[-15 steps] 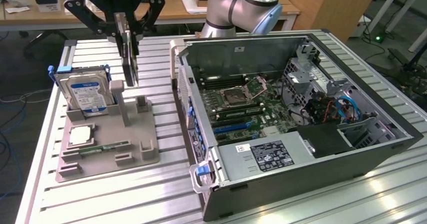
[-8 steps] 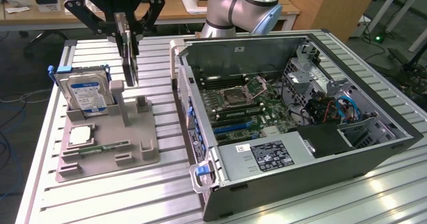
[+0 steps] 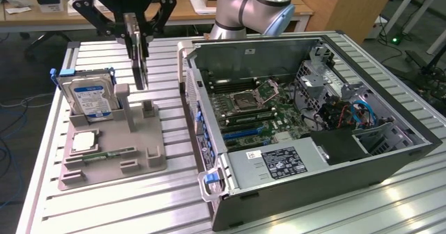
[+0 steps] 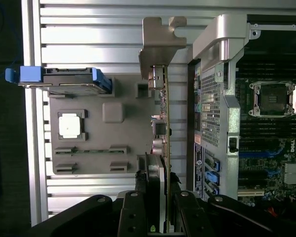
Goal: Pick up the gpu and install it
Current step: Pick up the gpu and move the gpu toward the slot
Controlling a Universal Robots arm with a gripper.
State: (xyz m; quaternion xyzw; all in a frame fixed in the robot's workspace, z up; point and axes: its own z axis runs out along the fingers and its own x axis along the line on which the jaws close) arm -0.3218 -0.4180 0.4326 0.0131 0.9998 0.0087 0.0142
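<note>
The gripper (image 3: 137, 35) is clamped on the gpu (image 3: 141, 61), which hangs edge-on beneath it, seemingly lifted clear of the grey holder (image 3: 139, 161) below (pick-up looks done); seating it in the open case (image 3: 314, 192) alongside is not yet done

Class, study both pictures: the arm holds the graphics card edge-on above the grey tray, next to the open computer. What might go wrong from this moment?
1. The gripper clamps the gpu along one edge only, so the thin hanging card might tilt or slip.
2. The computer case wall stands close beside the card, so the silver bracket might catch on it.
</note>
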